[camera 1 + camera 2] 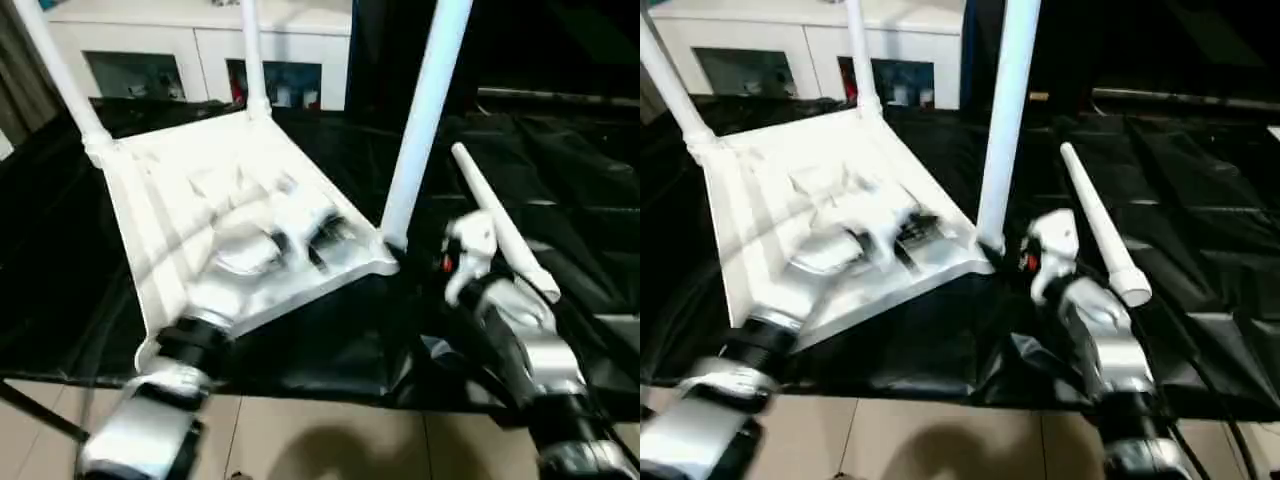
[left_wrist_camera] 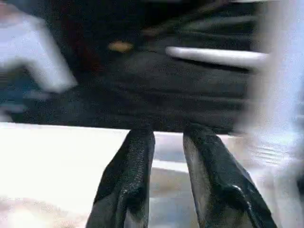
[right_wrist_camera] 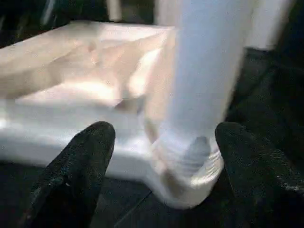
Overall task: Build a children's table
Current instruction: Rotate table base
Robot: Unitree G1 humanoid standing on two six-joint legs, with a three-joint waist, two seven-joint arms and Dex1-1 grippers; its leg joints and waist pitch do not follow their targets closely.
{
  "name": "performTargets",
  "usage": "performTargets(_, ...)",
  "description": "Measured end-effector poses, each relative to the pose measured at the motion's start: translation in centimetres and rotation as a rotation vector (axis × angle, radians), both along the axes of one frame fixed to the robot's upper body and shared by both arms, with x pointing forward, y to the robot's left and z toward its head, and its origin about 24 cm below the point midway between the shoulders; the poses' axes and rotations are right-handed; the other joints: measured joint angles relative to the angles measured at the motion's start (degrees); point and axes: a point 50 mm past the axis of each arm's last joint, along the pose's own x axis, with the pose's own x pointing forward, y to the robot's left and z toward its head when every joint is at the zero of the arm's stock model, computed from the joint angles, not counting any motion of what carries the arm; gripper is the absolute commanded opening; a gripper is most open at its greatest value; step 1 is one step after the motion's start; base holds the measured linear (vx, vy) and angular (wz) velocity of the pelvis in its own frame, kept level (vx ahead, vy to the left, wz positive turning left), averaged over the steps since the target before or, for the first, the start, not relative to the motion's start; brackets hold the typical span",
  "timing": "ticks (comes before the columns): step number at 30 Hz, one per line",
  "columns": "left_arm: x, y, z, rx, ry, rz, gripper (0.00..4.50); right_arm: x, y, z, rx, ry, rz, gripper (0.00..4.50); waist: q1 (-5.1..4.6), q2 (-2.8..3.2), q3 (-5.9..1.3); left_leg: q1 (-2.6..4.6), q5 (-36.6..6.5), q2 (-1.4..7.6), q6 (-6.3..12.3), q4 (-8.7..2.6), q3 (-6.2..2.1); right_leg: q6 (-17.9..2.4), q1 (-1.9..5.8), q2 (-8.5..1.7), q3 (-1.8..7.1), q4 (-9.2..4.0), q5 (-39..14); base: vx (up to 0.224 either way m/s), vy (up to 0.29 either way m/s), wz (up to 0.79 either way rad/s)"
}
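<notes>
The children's table lies upside down on the black cloth, its white ribbed tabletop [image 1: 170, 200] tilted towards me. Three white legs stand in its corners: one far left [image 1: 60, 70], one at the back [image 1: 252, 60], one at the near right corner [image 1: 420, 120]. A loose leg [image 1: 500, 225] lies on the cloth to the right. My left gripper [image 2: 168, 133] hovers over the tabletop's rim [image 2: 57, 156], its fingers slightly apart with nothing between them. My right gripper [image 3: 164, 135] is open, one finger on each side of the near right leg's base [image 3: 190, 152], not touching it.
The black-draped work table [image 1: 330, 340] ends at a front edge close to me, with tiled floor [image 1: 320, 440] below. A white cabinet with glass doors [image 1: 200, 50] stands behind. My silver right forearm [image 1: 510, 320] lies alongside the loose leg.
</notes>
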Motion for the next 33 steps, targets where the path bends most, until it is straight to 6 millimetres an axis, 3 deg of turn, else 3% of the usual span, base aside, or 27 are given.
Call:
performTargets(3, -0.1, 2.2, 1.4, 0.054, -0.031, 0.105, 1.70, -0.3, 0.4, 0.1, 0.000, 0.016, 0.071, 3.74, -0.15, 0.01, -0.02, 0.00, 0.0, -0.01, -0.01, 0.03, 0.00, 0.0, 0.03, -0.02, -0.01, 0.00, 0.0, 0.000, 0.000, 0.00)
performTargets(9, -1.9, 8.3, 1.0, 0.358, 0.070, 0.346, 1.94, -1.3, 2.0, -0.5, -0.004, 0.072, 0.210, 3.74, -0.45, -0.06, 0.01, -0.03, 0.0, 0.01, -0.01, 0.05, -0.07, 0.0, 0.00, -0.01, 0.02, -0.03, 0.0, 0.000, 0.000, 0.00)
performTargets(15, -3.8, 12.1, 0.9, 0.639, 0.146, 0.522, 1.94, -0.8, 2.9, -0.8, -0.045, 0.086, 0.189, 3.74, -0.11, -0.21, -0.01, -0.08, 0.0, -0.01, -0.02, 0.07, -0.05, 0.0, 0.01, -0.05, 0.03, -0.05, 0.0, 0.000, 0.000, 0.00)
performTargets(18, -4.4, 12.4, 0.8, 0.677, 0.189, 0.527, 1.59, -0.8, 2.9, -1.0, -0.052, 0.101, 0.179, 3.74, 0.28, -0.22, -0.02, -0.09, 0.0, -0.04, -0.02, 0.11, -0.04, 0.0, 0.04, -0.07, 0.06, -0.04, 0.0, 0.000, 0.000, 0.00)
performTargets(21, -4.9, 12.1, 0.1, 0.693, 0.239, 0.492, 1.56, -0.8, 2.9, -1.0, -0.059, 0.104, 0.172, 3.74, 0.29, -0.25, -0.03, -0.08, 0.0, -0.04, -0.02, 0.12, -0.05, 0.0, 0.03, -0.07, 0.07, 0.00, 0.0, 0.000, 0.000, 0.00)
performTargets(22, -5.1, 12.1, -0.3, 0.704, 0.271, 0.478, 1.39, -0.7, 3.0, -1.1, -0.063, 0.106, 0.169, 3.46, 0.22, -0.26, -0.04, -0.08, 0.0, -0.03, -0.04, 0.10, -0.05, 0.0, 0.02, -0.07, 0.05, 0.02, 0.0, 0.000, 0.000, 0.00)
performTargets(25, -5.9, 12.1, -1.5, 0.732, 0.349, 0.445, 1.15, -0.7, 2.9, -1.5, -0.080, 0.124, 0.146, 3.39, -0.13, -0.26, -0.04, -0.05, 0.0, -0.04, -0.08, 0.08, -0.06, 0.0, 0.01, -0.05, 0.05, 0.07, 0.0, 0.000, 0.000, 0.00)
performTargets(33, -7.4, 12.9, -3.6, 0.793, 0.496, 0.403, 0.33, -0.5, 3.4, -2.1, -0.105, 0.153, 0.139, 2.54, -0.37, -0.26, -0.04, -0.04, 0.0, -0.04, -0.09, 0.11, -0.10, 0.0, 0.01, -0.04, 0.04, 0.12, 0.0, 0.000, 0.000, 0.00)
